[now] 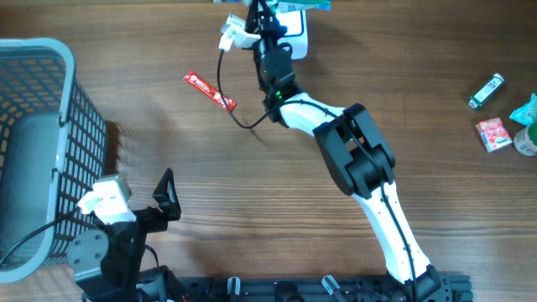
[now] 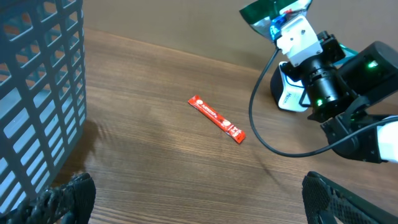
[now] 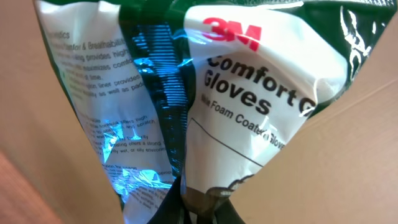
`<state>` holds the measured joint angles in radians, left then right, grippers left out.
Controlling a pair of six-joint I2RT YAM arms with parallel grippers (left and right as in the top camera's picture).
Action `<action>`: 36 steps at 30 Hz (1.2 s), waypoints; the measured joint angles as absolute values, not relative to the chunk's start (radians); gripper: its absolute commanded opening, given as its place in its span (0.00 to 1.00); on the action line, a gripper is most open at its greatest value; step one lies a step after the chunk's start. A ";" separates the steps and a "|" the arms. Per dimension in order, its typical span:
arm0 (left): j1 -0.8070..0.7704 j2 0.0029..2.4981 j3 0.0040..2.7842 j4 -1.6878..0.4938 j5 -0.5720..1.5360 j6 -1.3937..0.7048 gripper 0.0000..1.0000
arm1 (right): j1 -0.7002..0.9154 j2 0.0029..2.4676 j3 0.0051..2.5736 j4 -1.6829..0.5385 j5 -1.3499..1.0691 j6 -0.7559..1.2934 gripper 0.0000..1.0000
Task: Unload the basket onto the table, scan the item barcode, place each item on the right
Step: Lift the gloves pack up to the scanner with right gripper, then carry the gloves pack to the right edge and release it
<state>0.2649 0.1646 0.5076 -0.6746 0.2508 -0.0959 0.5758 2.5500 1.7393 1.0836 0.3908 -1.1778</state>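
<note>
My right gripper [image 3: 199, 210] is shut on the pinched bottom edge of a green and white glove bag [image 3: 249, 87] printed "3M Comfort Gloves", which fills the right wrist view. Overhead, that gripper [image 1: 258, 15] is stretched to the table's far edge, with the bag [image 1: 295, 4] partly cut off by the frame. A white scanner [image 1: 295, 38] stands just beside the wrist. The left wrist view shows the bag [image 2: 273, 12] held up above the scanner [image 2: 287, 93]. Near the front left, my left gripper [image 1: 168, 195] is open with nothing in it, its fingertips [image 2: 68, 196] wide apart over bare wood.
A red sachet [image 1: 209, 91] lies on the table left of the right arm. A grey mesh basket [image 1: 50, 126] stands at the left edge. At the far right lie a green tube [image 1: 486, 91], a red packet [image 1: 493, 133] and a teal item [image 1: 526, 109].
</note>
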 measured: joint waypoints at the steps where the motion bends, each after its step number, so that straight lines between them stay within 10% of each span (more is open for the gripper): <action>1: 0.265 0.165 0.508 -0.675 0.251 -0.096 1.00 | 0.584 2.551 1.740 1.063 0.404 -1.161 0.05; 25: 0.265 0.165 0.508 -0.675 0.251 -0.096 1.00 | 0.682 2.468 1.745 0.864 0.948 -0.628 0.04; 36: 0.265 0.165 0.508 -0.674 0.251 -0.096 1.00 | 0.278 2.125 1.740 0.567 1.364 -0.908 0.04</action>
